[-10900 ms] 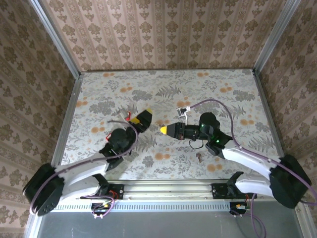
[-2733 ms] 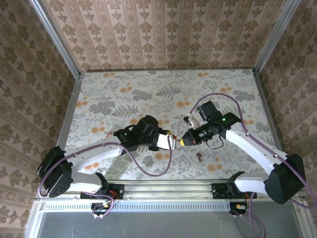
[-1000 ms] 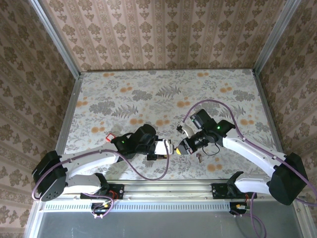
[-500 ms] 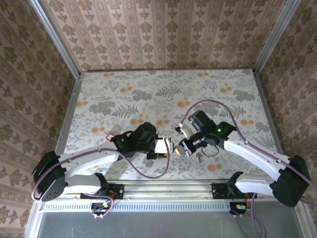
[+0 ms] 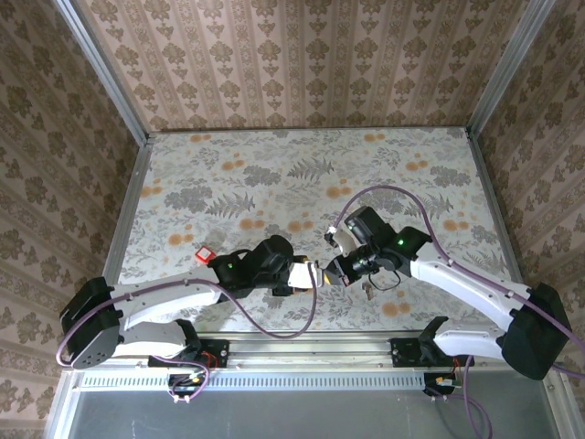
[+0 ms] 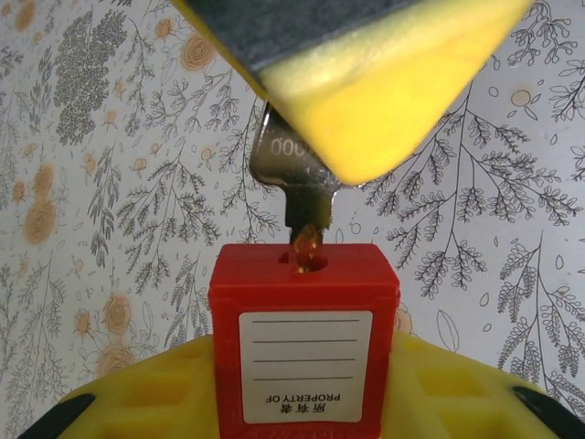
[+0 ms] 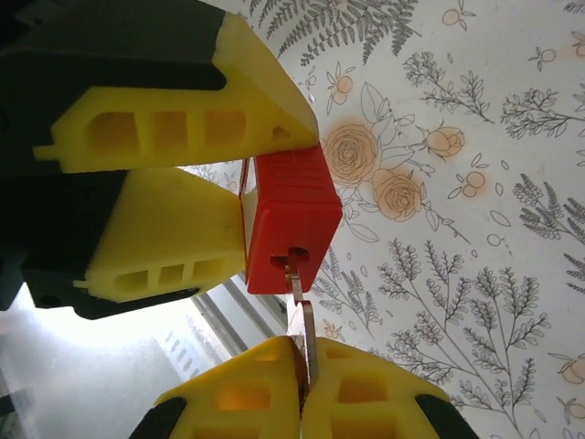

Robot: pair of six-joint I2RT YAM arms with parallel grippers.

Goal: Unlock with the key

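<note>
My left gripper is shut on a small red padlock, which has a white label and its keyhole facing outward. The yellow fingers clamp the padlock's sides and its shackle is hidden. My right gripper is shut on the head of the thin grey metal key. The key's blade tip sits in the mouth of the keyhole of that padlock. In the top view the right gripper meets the left one tip to tip, above the near middle of the table.
A second red padlock lies on the floral table just behind the left arm. A small dark object lies under the right arm near the front rail. Patterned walls close off three sides.
The left arm has moved a long way toward the near edge and right, uncovering the loose padlock more. The two grippers have come tip to tip and only the right grip is unchanged.
</note>
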